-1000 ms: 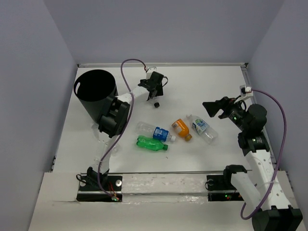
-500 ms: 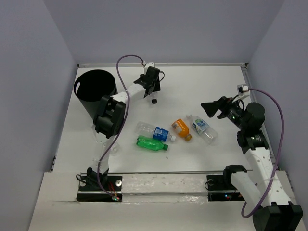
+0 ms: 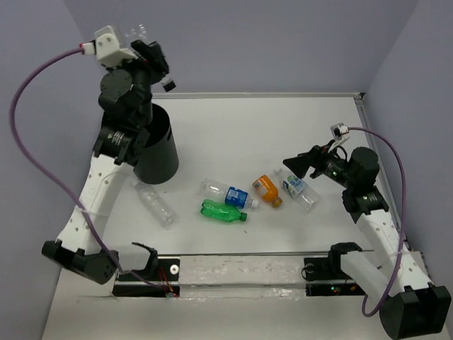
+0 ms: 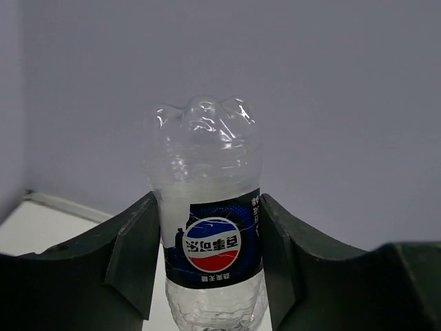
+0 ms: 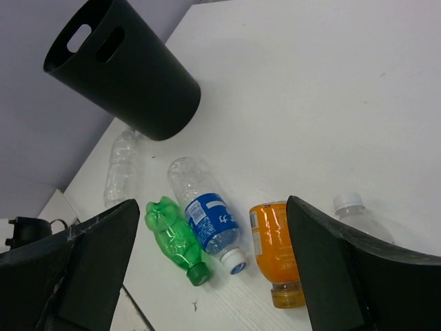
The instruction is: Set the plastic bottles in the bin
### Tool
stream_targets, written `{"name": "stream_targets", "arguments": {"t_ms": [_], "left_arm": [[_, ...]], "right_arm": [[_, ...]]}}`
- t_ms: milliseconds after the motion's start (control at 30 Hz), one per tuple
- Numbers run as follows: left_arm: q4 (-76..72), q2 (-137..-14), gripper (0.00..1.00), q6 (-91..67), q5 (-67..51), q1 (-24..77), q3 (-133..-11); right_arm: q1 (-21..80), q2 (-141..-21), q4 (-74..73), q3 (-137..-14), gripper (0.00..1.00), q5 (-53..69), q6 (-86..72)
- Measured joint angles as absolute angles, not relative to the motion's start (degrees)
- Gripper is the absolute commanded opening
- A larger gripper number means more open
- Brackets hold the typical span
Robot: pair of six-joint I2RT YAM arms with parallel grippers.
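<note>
Robotics laboratory cell: a white worktop (image 3: 283, 127) enclosed on three sides by plain lavender walls (image 3: 283, 42), with a left arm (image 3: 99, 184) and a right arm (image 3: 379, 230) of white and black links bolted to a rail (image 3: 241, 270) at its near edge, and plastic bottles (image 3: 225, 193) and a black bin (image 3: 159, 152) set on it.

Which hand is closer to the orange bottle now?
Right. The right hand hangs just right of the orange bottle; the left hand is raised high by the bin, far off.
</note>
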State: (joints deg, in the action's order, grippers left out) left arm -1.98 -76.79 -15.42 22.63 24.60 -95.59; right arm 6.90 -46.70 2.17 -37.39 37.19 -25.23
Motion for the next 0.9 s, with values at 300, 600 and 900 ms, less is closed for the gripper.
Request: {"name": "stream_targets", "arguments": {"t_ms": [300,600,900], "left_arm": [[-9.7,-71.2,0.49,-8.8,34.4,12.1,-75.4],[-13.1,-77.9,0.99,-4.6,38.3,8.9,-67.0],[-9.0,-73.9,0.99,-11.9,32.6,8.7,-68.1]], "right_arm": [[14.5,-47.7,1.9,-38.7,0.92,37.4,-23.7],[35.1,-55.9,-2.9,-47.0,0.99,29.6,-17.1],[53.7,-72.6,-3.8,-57.9,1.0,15.1,-15.6]]}}
